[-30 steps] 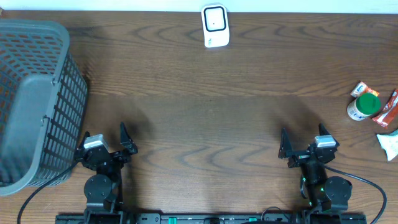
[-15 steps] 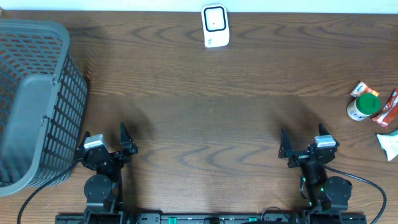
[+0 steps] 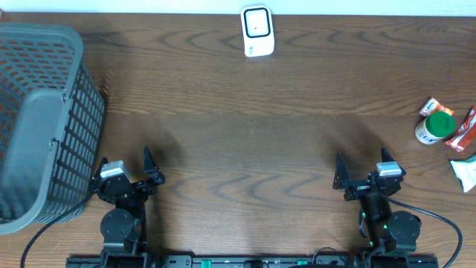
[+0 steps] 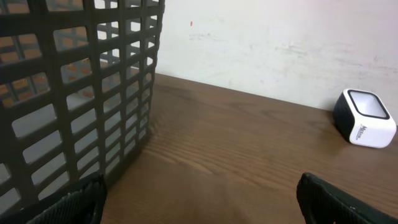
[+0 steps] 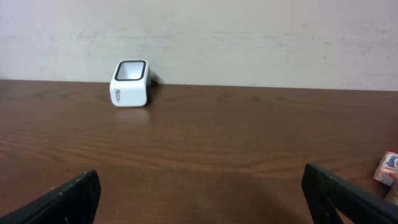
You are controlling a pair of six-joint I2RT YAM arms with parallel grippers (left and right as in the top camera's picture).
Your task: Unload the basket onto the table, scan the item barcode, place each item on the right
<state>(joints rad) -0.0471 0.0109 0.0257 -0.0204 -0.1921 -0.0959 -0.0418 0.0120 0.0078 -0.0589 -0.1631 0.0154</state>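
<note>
Right claw (image 3: 361, 162), spread empty, sits well apart from green-capped bottle (image 3: 434, 125).

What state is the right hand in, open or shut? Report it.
Open: the right hand has its fingers spread wide, with nothing between them.

Barcode scanner (image 3: 258, 30): white housing, dark window on its top face, standing at the far centre of the table (image 3: 238, 149). Items lie well apart from it at the right edge. The white bottle (image 3: 435, 125) with a green cap is upright. Orange packet (image 3: 431, 106) and red packet (image 3: 467, 130) lie just beside it.
</note>
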